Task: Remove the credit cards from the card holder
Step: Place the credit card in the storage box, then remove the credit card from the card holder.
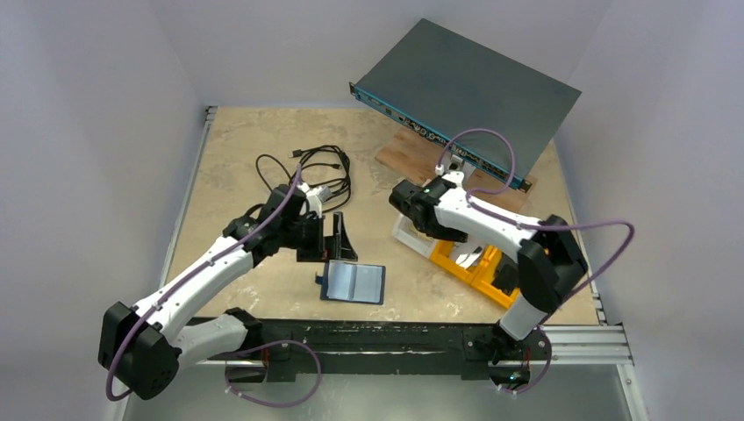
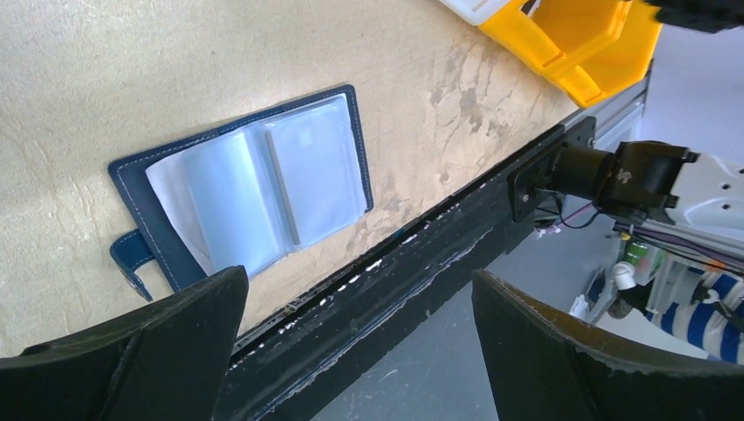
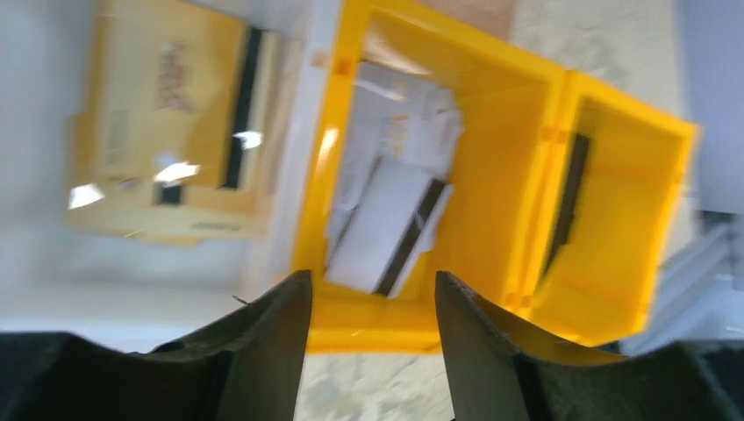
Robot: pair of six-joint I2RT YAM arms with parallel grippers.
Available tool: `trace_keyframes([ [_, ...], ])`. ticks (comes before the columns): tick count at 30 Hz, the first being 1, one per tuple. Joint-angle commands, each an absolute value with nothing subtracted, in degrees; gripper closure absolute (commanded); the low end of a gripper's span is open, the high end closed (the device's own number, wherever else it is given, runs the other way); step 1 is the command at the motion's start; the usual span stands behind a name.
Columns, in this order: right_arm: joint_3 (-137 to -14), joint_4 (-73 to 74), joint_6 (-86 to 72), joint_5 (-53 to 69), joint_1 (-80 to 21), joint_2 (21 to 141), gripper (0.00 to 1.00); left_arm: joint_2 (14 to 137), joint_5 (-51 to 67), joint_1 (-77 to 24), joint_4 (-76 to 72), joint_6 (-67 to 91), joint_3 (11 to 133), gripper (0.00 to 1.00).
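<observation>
The card holder [image 1: 353,282] lies open and flat near the table's front edge, dark navy outside, with pale clear sleeves [image 2: 254,189] facing up and its snap tab [image 2: 132,254] at one side. My left gripper [image 1: 339,240] hangs open just behind it, with nothing between the jaws [image 2: 360,294]. My right gripper [image 3: 373,294] is open and empty above the yellow bins. White credit cards [image 3: 390,215] with dark stripes lie in one yellow bin [image 3: 338,167]. A dark card [image 3: 570,197] leans in the neighbouring bin. A gold card [image 3: 167,132] rests in a white tray.
The yellow bins [image 1: 474,263] and the white tray [image 1: 405,235] sit at the right under the right arm. A grey rack unit [image 1: 465,88] rests tilted on a wooden board [image 1: 412,153] at the back. Black cables [image 1: 316,167] lie behind the left gripper. The black front rail [image 2: 421,254] borders the table.
</observation>
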State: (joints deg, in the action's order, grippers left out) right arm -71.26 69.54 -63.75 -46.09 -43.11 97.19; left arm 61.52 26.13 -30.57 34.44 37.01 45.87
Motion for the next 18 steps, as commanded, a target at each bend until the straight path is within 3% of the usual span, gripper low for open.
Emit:
trace_keyframes([
  [1, -69.3, 53.7, -52.5, -35.2, -44.4, 87.5, 0.46, 62.5, 22.2, -34.2, 33.1, 38.3, 48.2, 0.03],
  [6, -64.5, 40.4, -46.0, -23.5, -44.6, 77.2, 0.36, 66.1, 15.0, -40.4, 32.8, 40.0, 48.4, 0.11],
  [11, -64.0, 37.2, -44.4, -20.2, -44.6, 73.3, 0.35, 71.6, 7.4, -46.7, 31.7, 41.1, 49.3, 0.25],
  [14, -63.0, 36.1, -44.2, -18.6, -44.5, 72.2, 0.35, 75.8, 4.7, -49.2, 30.9, 41.2, 50.5, 0.39],
  [18, -59.6, 32.0, -44.3, -15.9, -44.5, 70.8, 0.35, 80.8, 0.9, -53.0, 31.0, 41.1, 53.0, 0.47],
])
